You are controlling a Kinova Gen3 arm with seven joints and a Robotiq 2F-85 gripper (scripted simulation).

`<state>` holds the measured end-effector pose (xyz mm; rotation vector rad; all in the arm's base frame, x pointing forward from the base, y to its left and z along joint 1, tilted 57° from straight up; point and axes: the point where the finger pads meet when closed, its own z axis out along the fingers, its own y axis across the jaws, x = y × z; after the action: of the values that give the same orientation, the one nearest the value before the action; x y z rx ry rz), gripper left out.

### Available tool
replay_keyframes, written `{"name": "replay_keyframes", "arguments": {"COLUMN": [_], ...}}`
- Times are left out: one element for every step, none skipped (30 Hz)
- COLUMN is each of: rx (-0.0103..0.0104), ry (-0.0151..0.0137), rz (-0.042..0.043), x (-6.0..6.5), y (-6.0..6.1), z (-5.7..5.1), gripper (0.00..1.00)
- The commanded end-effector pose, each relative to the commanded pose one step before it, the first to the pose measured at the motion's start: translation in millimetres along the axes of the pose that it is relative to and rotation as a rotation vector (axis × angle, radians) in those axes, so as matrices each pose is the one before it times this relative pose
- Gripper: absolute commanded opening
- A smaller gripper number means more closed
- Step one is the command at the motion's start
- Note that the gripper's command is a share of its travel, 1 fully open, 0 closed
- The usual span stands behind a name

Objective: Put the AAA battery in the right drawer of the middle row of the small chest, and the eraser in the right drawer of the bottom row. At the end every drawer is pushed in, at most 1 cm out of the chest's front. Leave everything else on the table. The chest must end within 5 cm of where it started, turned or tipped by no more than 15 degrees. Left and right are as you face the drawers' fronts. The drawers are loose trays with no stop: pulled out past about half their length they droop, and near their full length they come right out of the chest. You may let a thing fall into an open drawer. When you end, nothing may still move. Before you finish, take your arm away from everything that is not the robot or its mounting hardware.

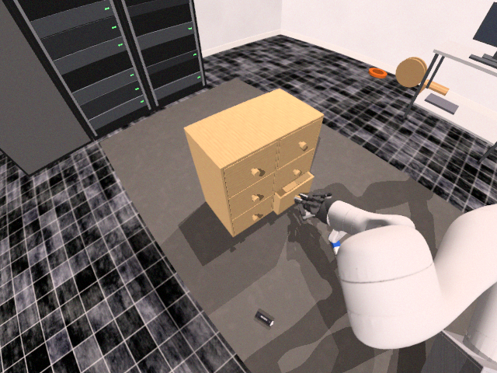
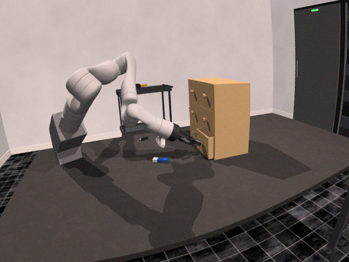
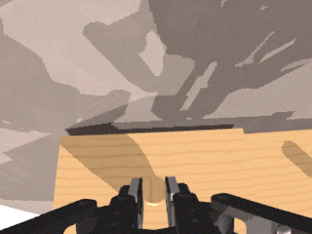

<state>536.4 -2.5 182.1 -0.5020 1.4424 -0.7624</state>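
The wooden chest [image 1: 252, 124] [image 2: 232, 118] stands upright. Its bottom right drawer [image 1: 283, 203] [image 2: 206, 145] [image 3: 205, 161] is partly out; the other drawers look pushed in, including the middle right one with its round knob [image 1: 297, 172]. My gripper [image 1: 297, 198] [image 2: 199, 143] [image 3: 154, 191] is shut on the bottom right drawer's knob, which shows between the fingertips in the wrist view. The dark AAA battery [image 1: 264, 317] [image 2: 143, 138] lies on the table, well away from the chest. The blue and white eraser [image 2: 162, 160] [image 1: 335, 244] lies on the table near the arm, partly hidden by it in the top view.
The grey table top [image 1: 224, 297] [image 2: 253, 194] carries the chest and the arm's base [image 2: 68, 143]. In the top view the arm [image 1: 385, 280] reaches in from the right, in front of the chest. The table's edge [image 2: 254, 228] runs along the near side in the exterior view.
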Motion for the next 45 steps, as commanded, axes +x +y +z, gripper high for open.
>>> {"name": "replay_keyframes", "arguments": {"rx": [-0.00167, 0.00084, 0.00061, 0.00053, 0.00047, 0.00051, 0.00074, 0.00069, 0.00074, 0.00074, 0.00069, 0.00000, 0.00000, -0.00258, 0.00358, 0.00202, -0.00030, -0.00097, -0.00039, -0.00002, 0.00002, -0.00007, -0.00023, -0.00030, -0.00037, -0.00043, -0.00043, -0.00041, 0.00000, 0.00000, -0.00179, 0.00001, 0.00013, 0.00003, -0.00016, 0.00000, 0.00000, -0.00015, -0.00017, -0.00012, -0.00009, -0.00010, -0.00010, -0.00008, -0.00008], "ry": [-0.00034, 0.00067, 0.00047, 0.00042, 0.00036, 0.00037, 0.00058, 0.00052, 0.00055, 0.00056, 0.00117, 0.00000, 0.00000, 0.00432, -0.00348, -0.00153, 0.00043, 0.00073, -0.00005, -0.00040, -0.00044, -0.00035, 0.00014, 0.00038, 0.00049, 0.00057, 0.00057, 0.00055, 0.00000, 0.00000, 0.00244, -0.00001, -0.00018, -0.00005, 0.00022, 0.00000, 0.00000, -0.00007, -0.00007, -0.00005, -0.00004, -0.00004, -0.00004, -0.00004, -0.00003], "rz": [0.00483, -0.00005, -0.00004, -0.00001, -0.00004, -0.00006, 0.00000, -0.00003, -0.00005, -0.00003, -0.00019, 0.00000, 0.00000, -0.00545, 0.00273, 0.00180, -0.00016, -0.00087, -0.00056, -0.00023, -0.00019, -0.00027, -0.00023, -0.00019, -0.00019, -0.00024, -0.00024, -0.00024, 0.00000, 0.00000, -0.00102, -0.00002, 0.00009, 0.00003, -0.00008, 0.00000, 0.00000, 0.00012, 0.00013, 0.00010, 0.00007, 0.00008, 0.00008, 0.00007, 0.00006], "x": [2.34, 0.94, 0.88, 0.86, 0.83, 0.83, 0.89, 0.87, 0.86, 0.86, 1.04, 0.00, 0.00, 0.93, -0.12, 0.44, 0.76, 0.70, 0.43, 0.34, 0.31, 0.31, 0.50, 0.59, 0.61, 0.61, 0.59, 0.56, 0.00, 0.00, 1.12, 0.33, 0.26, 0.28, 0.34, 0.24, 0.22, 0.20, 0.18, 0.16, 0.14, 0.12, 0.10, 0.08, 0.07], "y": [0.57, -0.28, -0.20, -0.17, -0.16, -0.18, -0.24, -0.23, -0.25, -0.25, -0.23, 0.00, 0.00, 0.34, -1.00, -0.52, 0.08, 0.23, 0.05, -0.04, -0.05, -0.03, 0.04, 0.08, 0.12, 0.13, 0.13, 0.12, 0.00, 0.00, 0.55, -0.01, -0.04, -0.01, 0.05, 0.00, 0.00, 0.08, 0.09, 0.06, 0.05, 0.05, 0.05, 0.05, 0.04], "z": [-5.77, -1.29, -1.29, -1.27, -1.27, -1.27, -1.24, -1.23, -1.22, -1.20, -1.17, 0.00, 0.00, -0.45, -1.33, -1.28, -1.07, -0.95, -0.92, -0.90, -0.87, -0.83, -0.84, -0.83, -0.78, -0.74, -0.70, -0.67, 0.00, 0.00, -0.63, -0.59, -0.54, -0.50, -0.46, -0.42, -0.38, -0.29, -0.25, -0.23, -0.20, -0.17, -0.14, -0.11, -0.09], "gripper": [0.13, 0.13, 0.13, 0.13, 0.13, 0.13, 0.13, 0.13, 0.13, 0.13, 0.13, 0.13, 0.13, 0.13, 0.13, 0.13, 0.13, 0.13, 0.13, 0.13, 0.13, 0.13, 0.13, 0.13, 0.13, 0.13, 0.13, 0.13, 0.13, 0.13, 0.13, 0.13, 0.13, 0.13, 0.13, 0.13, 0.13, 0.13, 0.13, 0.13, 0.13, 0.13, 0.13, 0.13, 0.13]}}
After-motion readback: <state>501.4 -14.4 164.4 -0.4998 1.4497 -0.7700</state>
